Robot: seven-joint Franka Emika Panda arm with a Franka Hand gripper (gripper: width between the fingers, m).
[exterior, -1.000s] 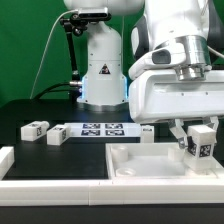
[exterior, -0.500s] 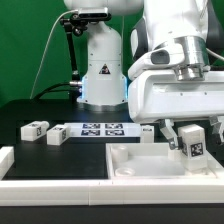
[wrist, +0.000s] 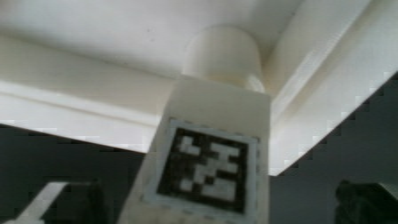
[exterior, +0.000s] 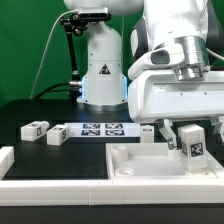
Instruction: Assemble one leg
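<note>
A leg [exterior: 192,150], a small white block with a black-and-white tag, stands upright in the corner of the large white tray-shaped part [exterior: 140,160] at the exterior view's right. My gripper [exterior: 190,138] is open around it, one finger on each side and a gap to the block. In the wrist view the leg [wrist: 214,150] rises against the tray part's inner corner [wrist: 107,85]. The dark fingertips [wrist: 45,205] sit well clear of the leg at both lower corners, and my gripper [wrist: 205,212] is open.
Two more legs [exterior: 35,129] [exterior: 57,133] lie at the exterior view's left, beside the marker board [exterior: 103,129]. Another small block [exterior: 147,131] sits behind the tray part. A white piece [exterior: 5,160] lies at the front left. The arm's base [exterior: 100,70] stands behind.
The jaws have spread apart and let go of the leg. The leg stays upright in the tray part's corner, and the arm has hardly moved.
</note>
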